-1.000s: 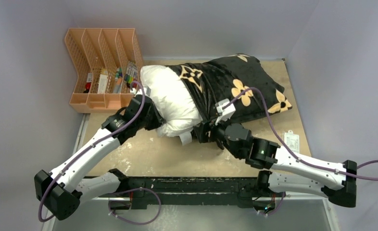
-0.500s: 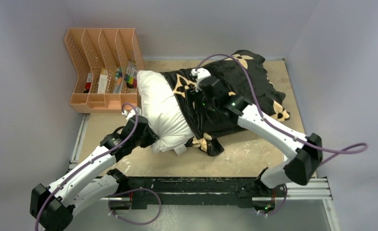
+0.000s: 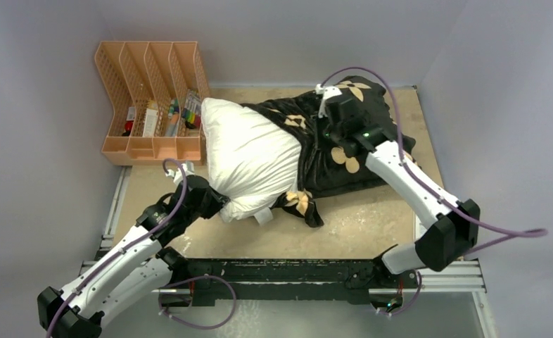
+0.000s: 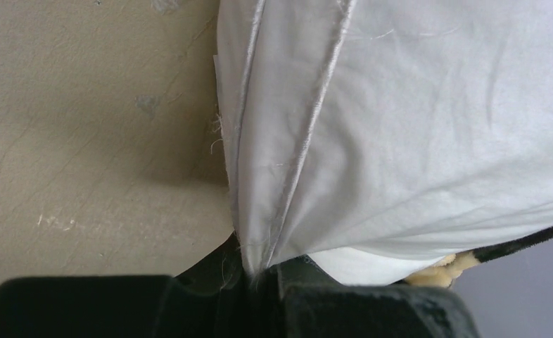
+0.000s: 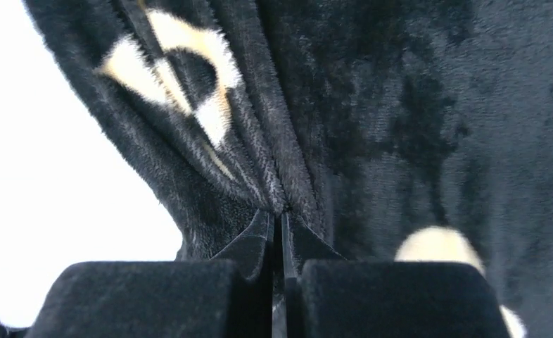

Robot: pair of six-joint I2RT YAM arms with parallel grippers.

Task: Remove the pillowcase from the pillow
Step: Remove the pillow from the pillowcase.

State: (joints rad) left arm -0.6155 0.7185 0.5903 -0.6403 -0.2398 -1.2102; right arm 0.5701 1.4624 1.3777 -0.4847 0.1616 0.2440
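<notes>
While the left tool (image 4: 256, 282) clamps the pillow (image 3: 249, 155) by its seven-o'clock corner seam, the right tool (image 5: 277, 232) pinches a pillowcase (image 3: 323, 172) fold, jaws closed, toward one o'clock on the tabletop (image 3: 372, 225).

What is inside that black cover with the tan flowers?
A white pillow. Roughly half of it sticks out of the open end of the black cover. The rest is hidden under the fabric, so how far it reaches inside cannot be seen.

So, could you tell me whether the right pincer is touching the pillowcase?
Touching: the right wrist view shows the right pincer shut on a fold of the pillowcase.
</notes>
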